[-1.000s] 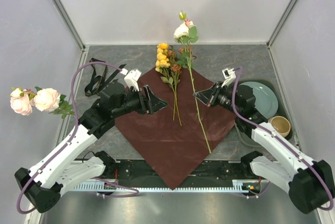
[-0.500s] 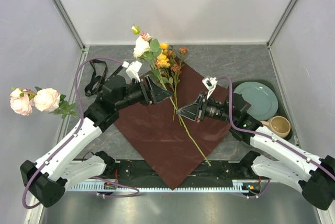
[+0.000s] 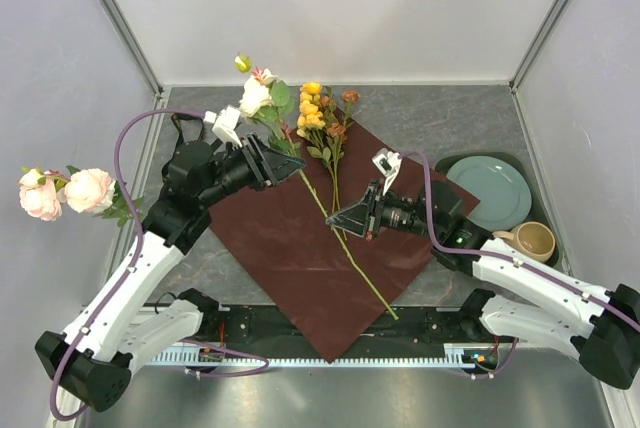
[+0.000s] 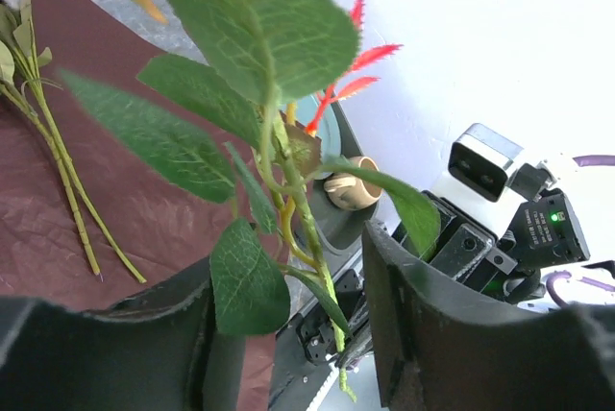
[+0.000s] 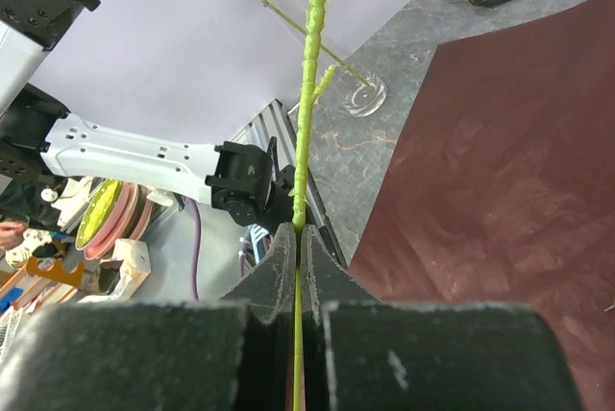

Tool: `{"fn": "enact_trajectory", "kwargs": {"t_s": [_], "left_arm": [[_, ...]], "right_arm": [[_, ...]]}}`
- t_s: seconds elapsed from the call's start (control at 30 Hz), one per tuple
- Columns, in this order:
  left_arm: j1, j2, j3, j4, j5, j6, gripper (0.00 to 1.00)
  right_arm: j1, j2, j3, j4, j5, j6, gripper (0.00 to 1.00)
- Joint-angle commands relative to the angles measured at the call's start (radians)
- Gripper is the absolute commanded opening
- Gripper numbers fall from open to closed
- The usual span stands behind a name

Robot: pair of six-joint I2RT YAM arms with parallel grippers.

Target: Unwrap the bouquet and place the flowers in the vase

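Note:
The maroon wrapping paper [image 3: 300,248] lies spread flat. The yellow and rust-orange flowers [image 3: 318,116] rest on its far corner. A white rose [image 3: 252,98] on a long green stem [image 5: 309,65] is lifted at a slant. My right gripper [image 3: 333,220] [image 5: 299,233] is shut on that stem low down. My left gripper [image 3: 295,170] [image 4: 288,267] stands open around the leafy upper stem [image 4: 306,209], fingers clear of it. The clear glass vase [image 5: 365,96] sits on the grey table with a thin stem in it. Pink roses [image 3: 60,191] hang out at the far left.
A black ribbon [image 3: 185,143] lies at the back left. At the right are a green plate [image 3: 497,191] and a beige mug [image 3: 533,240] [image 4: 351,190]. Grey walls close in on the table's sides and back.
My right gripper has carried the stem leftward and nearer, swinging the white rose to the left. My left gripper has moved back-left onto the leafy stem, and its jaws have narrowed.

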Motion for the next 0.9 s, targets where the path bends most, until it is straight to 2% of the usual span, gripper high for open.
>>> {"fn": "enact_trajectory", "kwargs": {"t_s": [0.0, 0.07, 0.13, 0.17, 0.23, 0.27, 0.37, 0.4, 0.47, 0.5, 0.57, 0.6, 0.67, 0.77, 0.8, 0.87], "left_arm": [[0.022, -0.004, 0.022, 0.051, 0.073, -0.044, 0.52], [0.028, -0.005, 0.020, 0.053, 0.074, -0.043, 0.49], [0.031, -0.005, 0.022, 0.051, 0.083, -0.040, 0.41], [0.036, -0.005, 0.025, 0.053, 0.087, -0.038, 0.34], [0.037, -0.008, 0.031, 0.051, 0.093, -0.029, 0.28], [0.039, -0.011, 0.032, 0.050, 0.094, -0.024, 0.18], [0.042, -0.024, 0.048, 0.034, 0.093, 0.006, 0.02], [0.043, -0.031, 0.049, 0.030, 0.081, 0.025, 0.02], [0.043, -0.047, 0.061, 0.011, 0.067, 0.049, 0.02], [0.043, -0.067, 0.069, -0.004, 0.048, 0.084, 0.02], [0.045, -0.082, 0.123, -0.079, 0.030, 0.135, 0.02], [0.045, -0.091, 0.150, -0.111, 0.001, 0.202, 0.02], [0.045, -0.100, 0.251, -0.232, -0.059, 0.282, 0.02], [0.045, -0.113, 0.415, -0.396, -0.154, 0.460, 0.02], [0.045, -0.116, 0.458, -0.438, -0.233, 0.543, 0.02], [0.045, -0.120, 0.581, -0.496, -0.360, 0.617, 0.02]], "right_arm": [[0.026, 0.007, 0.068, 0.038, 0.023, -0.048, 0.00], [0.032, 0.013, 0.074, 0.029, 0.030, -0.062, 0.00], [0.044, 0.016, 0.078, 0.020, 0.036, -0.071, 0.00], [0.049, 0.019, 0.083, 0.015, 0.041, -0.081, 0.00], [0.061, 0.025, 0.089, 0.000, 0.044, -0.091, 0.00], [0.064, 0.027, 0.095, -0.005, 0.044, -0.102, 0.00], [0.073, 0.036, 0.107, -0.021, 0.041, -0.116, 0.00], [0.075, 0.042, 0.112, -0.040, 0.041, -0.123, 0.02], [0.076, 0.053, 0.135, -0.069, 0.053, -0.134, 0.19], [0.075, 0.053, 0.141, -0.104, 0.094, -0.145, 0.42], [0.075, 0.045, 0.155, -0.136, 0.154, -0.154, 0.62], [0.075, 0.033, 0.158, -0.175, 0.232, -0.156, 0.79], [0.073, 0.021, 0.163, -0.227, 0.315, -0.162, 0.95], [0.073, -0.008, 0.163, -0.259, 0.430, -0.176, 0.98], [0.073, -0.018, 0.163, -0.278, 0.455, -0.179, 0.98], [0.072, -0.016, 0.166, -0.293, 0.486, -0.183, 0.98]]}}
